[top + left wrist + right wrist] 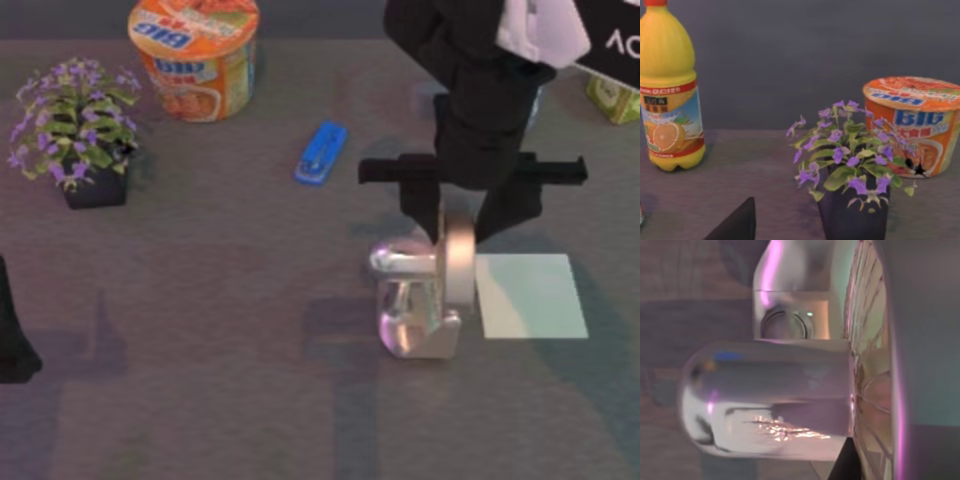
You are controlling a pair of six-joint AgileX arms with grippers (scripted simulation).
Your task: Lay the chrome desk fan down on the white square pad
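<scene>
The right gripper [455, 235] sits over the fan [425, 290], just beside the pad [530, 295].
Its fingers cannot be told apart or together; the fan stands upright so it can tip onto the pad.

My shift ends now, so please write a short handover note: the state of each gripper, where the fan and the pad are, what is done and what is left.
Right gripper: above the chrome desk fan, at its grille head; whether it grips cannot be seen.
Left arm: parked at the table's left edge; its wrist view shows only a potted plant, a noodle cup and a juice bottle.
Fan: just left of the white square pad, not on it.
Done: right arm has reached the fan.
Left: bring the fan onto the pad, lay it down, release.
</scene>
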